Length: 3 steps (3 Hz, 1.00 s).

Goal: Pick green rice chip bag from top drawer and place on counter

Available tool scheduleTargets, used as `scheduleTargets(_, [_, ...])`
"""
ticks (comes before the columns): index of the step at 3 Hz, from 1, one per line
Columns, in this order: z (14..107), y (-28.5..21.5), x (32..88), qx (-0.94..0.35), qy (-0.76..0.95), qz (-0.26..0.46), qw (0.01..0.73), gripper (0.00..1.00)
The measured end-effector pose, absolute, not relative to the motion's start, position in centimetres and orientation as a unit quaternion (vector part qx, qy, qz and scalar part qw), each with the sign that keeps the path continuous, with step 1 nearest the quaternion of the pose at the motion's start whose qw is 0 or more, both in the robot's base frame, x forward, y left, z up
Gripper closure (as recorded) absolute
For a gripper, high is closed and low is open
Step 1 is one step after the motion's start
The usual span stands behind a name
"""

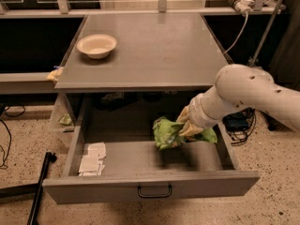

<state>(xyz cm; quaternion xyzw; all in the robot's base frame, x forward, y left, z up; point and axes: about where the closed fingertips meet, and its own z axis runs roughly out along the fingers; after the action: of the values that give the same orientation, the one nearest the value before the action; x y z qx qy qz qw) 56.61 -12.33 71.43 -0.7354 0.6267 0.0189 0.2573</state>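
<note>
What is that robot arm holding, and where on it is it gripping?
The gripper pinches the green rice chip bag near its crumpled middle, above the top drawer's floor.

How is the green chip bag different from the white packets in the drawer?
The green rice chip bag is bright lime and crumpled; the white paper packets are pale and flat. The bag hangs right of middle above the top drawer's floor; the packets lie at its front left. The tool is at the bag; nothing touches the packets. Only the packets sit inside the open drawer.
</note>
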Motion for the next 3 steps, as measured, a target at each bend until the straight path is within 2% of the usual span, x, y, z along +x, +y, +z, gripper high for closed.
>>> scheduleTargets(1, [74.9,-13.2,56.1,-0.729,0.636,0.002,0.253,1.00])
scheduleTargets(3, [88.2,-14.5,55.2,-0.715,0.635,-0.063,0.287,1.00])
